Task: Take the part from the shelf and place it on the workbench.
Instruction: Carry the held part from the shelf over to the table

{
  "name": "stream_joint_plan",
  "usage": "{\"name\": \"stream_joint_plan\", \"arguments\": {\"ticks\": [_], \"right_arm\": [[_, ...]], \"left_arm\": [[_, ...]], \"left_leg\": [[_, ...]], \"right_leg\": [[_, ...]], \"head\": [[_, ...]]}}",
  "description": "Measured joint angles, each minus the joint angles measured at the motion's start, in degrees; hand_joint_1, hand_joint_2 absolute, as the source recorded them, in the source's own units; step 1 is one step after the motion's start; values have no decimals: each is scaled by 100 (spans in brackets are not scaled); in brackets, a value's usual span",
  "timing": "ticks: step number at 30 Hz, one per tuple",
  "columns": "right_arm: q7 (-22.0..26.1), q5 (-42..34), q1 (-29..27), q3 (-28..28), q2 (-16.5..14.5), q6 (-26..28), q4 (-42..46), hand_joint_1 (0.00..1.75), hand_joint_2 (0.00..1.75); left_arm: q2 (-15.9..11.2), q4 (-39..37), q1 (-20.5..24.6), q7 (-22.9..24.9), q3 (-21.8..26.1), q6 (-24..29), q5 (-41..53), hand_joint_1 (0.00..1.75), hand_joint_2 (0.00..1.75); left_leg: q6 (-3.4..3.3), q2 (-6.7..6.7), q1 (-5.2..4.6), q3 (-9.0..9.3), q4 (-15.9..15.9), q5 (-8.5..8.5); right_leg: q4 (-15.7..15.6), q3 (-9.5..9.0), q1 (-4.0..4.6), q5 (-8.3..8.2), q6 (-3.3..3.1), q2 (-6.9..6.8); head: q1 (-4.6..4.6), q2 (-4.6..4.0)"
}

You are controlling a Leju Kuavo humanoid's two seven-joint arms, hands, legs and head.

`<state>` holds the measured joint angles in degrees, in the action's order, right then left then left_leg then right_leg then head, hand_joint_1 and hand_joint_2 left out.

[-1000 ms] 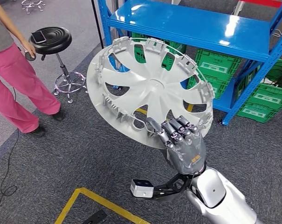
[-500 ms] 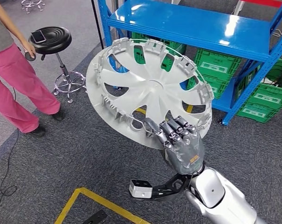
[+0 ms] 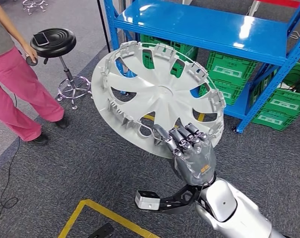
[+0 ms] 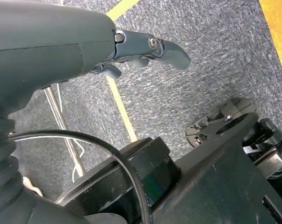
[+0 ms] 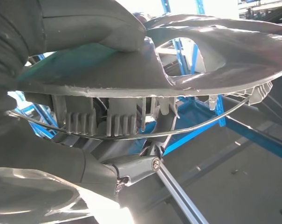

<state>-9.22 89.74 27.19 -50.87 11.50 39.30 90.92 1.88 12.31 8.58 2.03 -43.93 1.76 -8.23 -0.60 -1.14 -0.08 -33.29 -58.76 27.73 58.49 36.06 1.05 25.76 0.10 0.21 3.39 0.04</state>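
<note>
The part is a large silver wheel cover (image 3: 157,96) with spokes and clips round its rim, held tilted in the air in front of the blue shelf (image 3: 215,27). My right hand (image 3: 191,151) grips its near rim, fingers over the inner face. In the right wrist view the cover's rim (image 5: 189,70) is clamped between my thumb above and fingers (image 5: 132,168) beneath. My left hand (image 4: 97,46) hangs over the carpet floor with its fingers (image 4: 167,49) stretched out and nothing in them.
Green crates (image 3: 230,74) sit under the shelf. A black stool (image 3: 54,42) with a phone on it stands at the left, and a person in pink trousers (image 3: 21,94) stands beside it. Yellow floor tape (image 3: 103,213) runs near my feet.
My right hand and the wheel cover have drifted slightly to the left. The person and stool have not moved.
</note>
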Motion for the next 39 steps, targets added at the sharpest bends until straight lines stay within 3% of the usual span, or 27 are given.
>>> {"name": "stream_joint_plan", "arguments": {"ticks": [8, 22, 34, 39], "right_arm": [[-331, 0, 154, -172, 15, 0, -109, 175, 175], [-1711, -2, 937, -1182, 157, 0, -431, 175, 175], [-1849, -4, 1170, -1659, 192, 0, -576, 175, 175], [-2158, -4, 1276, -1865, 192, 0, -605, 175, 175]], "left_arm": [[-12, 0, -3, 0, 0, -46, 6, 0, 175], [-22, 0, -10, 0, 0, -58, 21, 0, 175], [-22, 0, -10, -2, 0, -60, 26, 0, 175], [-25, 0, -10, -45, 0, -84, 56, 0, 175]], "left_leg": [[0, 0, 0, 0, 0, 0], [0, 0, 0, 1, 0, 0], [0, 0, 0, 0, 0, 0], [0, 0, 0, 0, 0, 0]], "right_leg": [[0, 0, 0, 0, 0, 0], [1, 1, 0, 0, 0, 1], [0, 0, 0, 0, 0, 1], [0, 0, 0, 0, 0, 0]], "head": [[-1, 0], [-1, 0], [-1, 0], [-1, 0]]}}
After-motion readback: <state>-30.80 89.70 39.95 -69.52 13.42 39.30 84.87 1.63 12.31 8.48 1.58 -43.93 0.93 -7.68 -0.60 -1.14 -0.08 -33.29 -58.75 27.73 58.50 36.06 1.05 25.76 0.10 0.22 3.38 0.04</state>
